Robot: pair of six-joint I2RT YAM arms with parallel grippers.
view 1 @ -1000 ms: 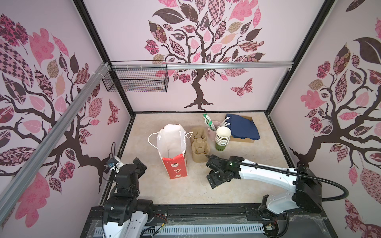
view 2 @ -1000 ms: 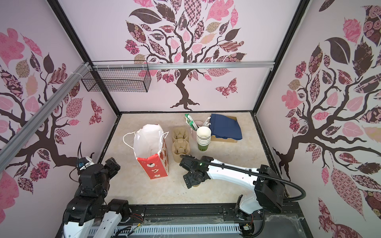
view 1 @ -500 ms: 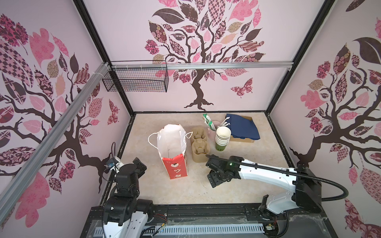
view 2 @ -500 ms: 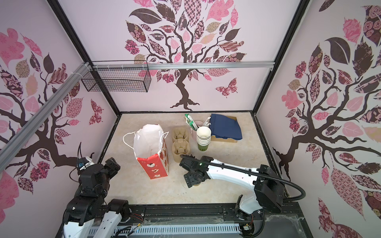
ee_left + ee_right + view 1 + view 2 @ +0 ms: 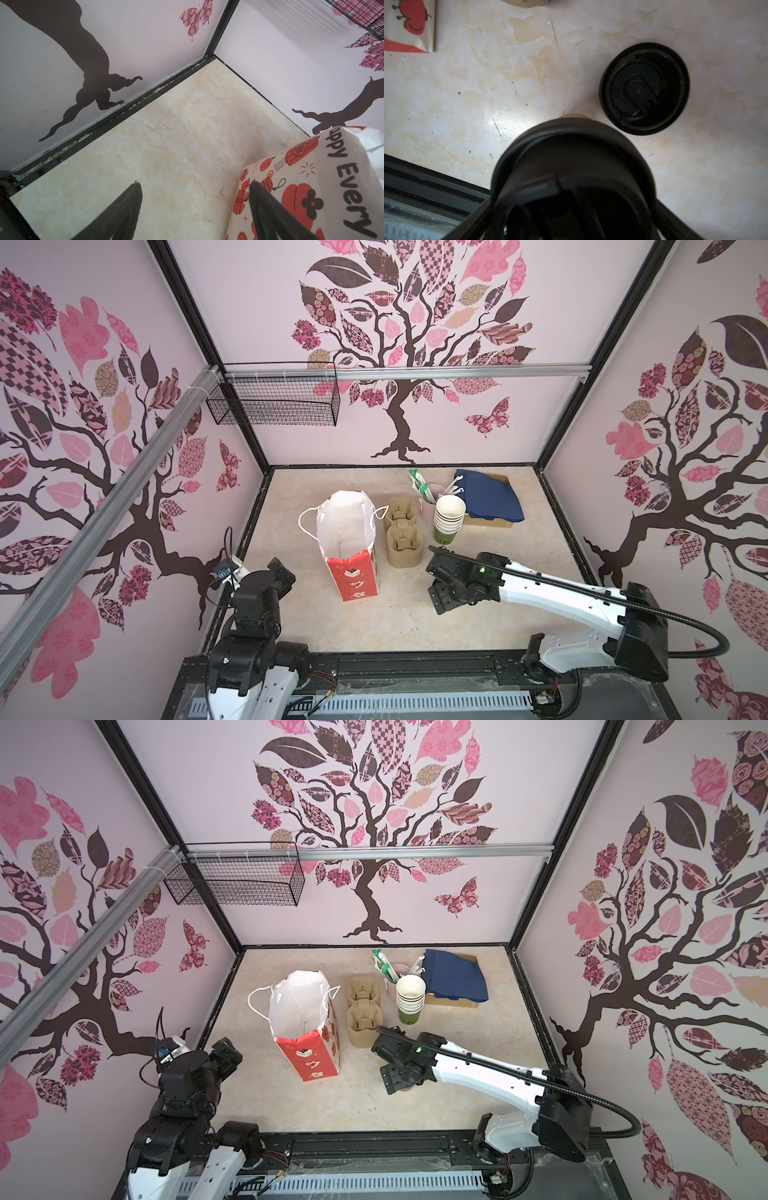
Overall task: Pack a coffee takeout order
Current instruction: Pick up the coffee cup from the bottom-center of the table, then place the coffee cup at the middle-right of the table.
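The tabletop (image 5: 415,626) looks like cream marble-patterned laminate, smooth with a soft sheen and fine dark scuffs. In the right wrist view a loose lid (image 5: 644,89) lying on it is glossy black plastic; the fitted lid (image 5: 571,158) beside it is black too, its finish lost in blur. In a top view the carrier (image 5: 404,539) toward twelve o'clock is rough, matt tan pulp. The bag (image 5: 351,531) at eleven is matt printed paper. The napkin (image 5: 490,497) at one o'clock is matt navy, on a brown cardboard box (image 5: 488,523). The wire basket (image 5: 274,404) is black metal, the rail (image 5: 457,373) brushed aluminium.
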